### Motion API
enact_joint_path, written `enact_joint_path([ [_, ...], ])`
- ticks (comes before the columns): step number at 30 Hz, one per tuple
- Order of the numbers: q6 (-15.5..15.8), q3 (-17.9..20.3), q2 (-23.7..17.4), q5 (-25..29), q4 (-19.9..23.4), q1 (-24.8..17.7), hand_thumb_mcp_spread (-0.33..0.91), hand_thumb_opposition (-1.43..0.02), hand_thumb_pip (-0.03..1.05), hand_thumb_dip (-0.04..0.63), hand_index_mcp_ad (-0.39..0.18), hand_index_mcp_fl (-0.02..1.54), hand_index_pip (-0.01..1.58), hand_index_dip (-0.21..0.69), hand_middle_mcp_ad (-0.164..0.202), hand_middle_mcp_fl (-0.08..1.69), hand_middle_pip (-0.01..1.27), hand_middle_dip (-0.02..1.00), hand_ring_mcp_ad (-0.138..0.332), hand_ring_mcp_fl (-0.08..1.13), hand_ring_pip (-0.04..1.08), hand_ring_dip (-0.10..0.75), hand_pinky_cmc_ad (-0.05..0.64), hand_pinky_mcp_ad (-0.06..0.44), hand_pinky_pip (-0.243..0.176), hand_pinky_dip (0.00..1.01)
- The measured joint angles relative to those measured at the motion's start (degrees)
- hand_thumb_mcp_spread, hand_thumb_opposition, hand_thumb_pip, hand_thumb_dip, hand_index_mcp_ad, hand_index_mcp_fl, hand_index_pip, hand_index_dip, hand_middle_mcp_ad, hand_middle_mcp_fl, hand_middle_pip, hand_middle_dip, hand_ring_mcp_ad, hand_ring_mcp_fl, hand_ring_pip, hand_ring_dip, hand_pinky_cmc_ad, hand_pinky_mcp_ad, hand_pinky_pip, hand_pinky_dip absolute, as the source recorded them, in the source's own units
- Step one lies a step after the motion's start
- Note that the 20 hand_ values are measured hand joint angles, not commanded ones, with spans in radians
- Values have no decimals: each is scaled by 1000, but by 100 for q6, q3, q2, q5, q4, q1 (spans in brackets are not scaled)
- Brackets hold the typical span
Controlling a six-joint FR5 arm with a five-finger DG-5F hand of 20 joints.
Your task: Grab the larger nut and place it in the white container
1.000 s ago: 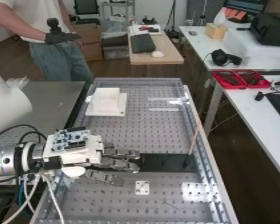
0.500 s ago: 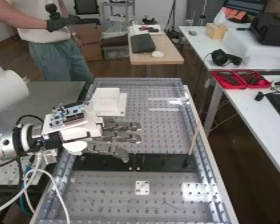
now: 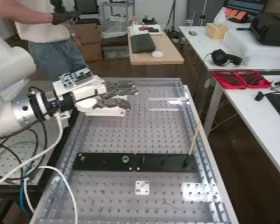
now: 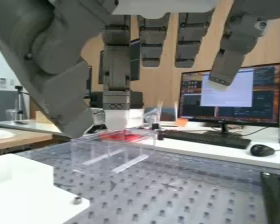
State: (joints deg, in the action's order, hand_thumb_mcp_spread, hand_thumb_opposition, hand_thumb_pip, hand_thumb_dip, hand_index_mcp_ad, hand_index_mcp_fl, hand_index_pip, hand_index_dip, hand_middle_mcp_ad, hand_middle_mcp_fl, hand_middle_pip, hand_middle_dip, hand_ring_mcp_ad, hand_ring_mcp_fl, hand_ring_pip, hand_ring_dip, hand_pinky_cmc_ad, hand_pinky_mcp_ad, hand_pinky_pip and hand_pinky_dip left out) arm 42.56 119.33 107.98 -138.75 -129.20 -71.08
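"Larger nut: where is it at this moment, please?"

"Its exact place I cannot tell. I judge that it is already off the black bar [image 3: 101, 162], because there I find only the bearing [image 3: 125, 159] and, very faint, the smaller nut [image 3: 82, 158]. Perhaps I carry it, perhaps it is in the container; I must not claim one of these."

"And your hand [image 3: 88, 92], is it open or closed?"

"Also this I cannot tell with certainty, nor if it is gripping something. I can say that it is at the white container [image 3: 105, 113], above it as it seems, and well apart from the bar."

"What is the small metal piece [image 4: 77, 200] at the container's edge?"

"To my judgement it is a fastener of the container, not our nut, but I am not fully sure."

"So how much is done?"

"The taking from the bar is probably finished, and the way to the container also. The placing is the part which I cannot confirm. If I have the nut, it remains to lower it well inside the rim and let it go; if it is inside, only to move away."
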Motion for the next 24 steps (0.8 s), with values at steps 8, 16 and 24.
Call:
enact_joint_path([
  [8, 171, -131, -39, -30, -485, -246, 321, -883, 822, 216, -84, 182, 1541, 96, 56, 23, 133, 176, 133, 0, 131, 117, 337, 293, -91, 641],
  [16, 236, -174, 20, -21, -603, -485, 354, -895, 822, 250, -103, 99, 1541, 126, 56, 24, 133, 206, 133, 3, 103, 150, 337, 293, -91, 543],
  [24, 194, -137, 27, -43, -523, -626, 367, -911, 822, 253, -120, 79, 1541, 129, 54, 23, 138, 222, 133, 0, 91, 155, 337, 297, -91, 497],
])
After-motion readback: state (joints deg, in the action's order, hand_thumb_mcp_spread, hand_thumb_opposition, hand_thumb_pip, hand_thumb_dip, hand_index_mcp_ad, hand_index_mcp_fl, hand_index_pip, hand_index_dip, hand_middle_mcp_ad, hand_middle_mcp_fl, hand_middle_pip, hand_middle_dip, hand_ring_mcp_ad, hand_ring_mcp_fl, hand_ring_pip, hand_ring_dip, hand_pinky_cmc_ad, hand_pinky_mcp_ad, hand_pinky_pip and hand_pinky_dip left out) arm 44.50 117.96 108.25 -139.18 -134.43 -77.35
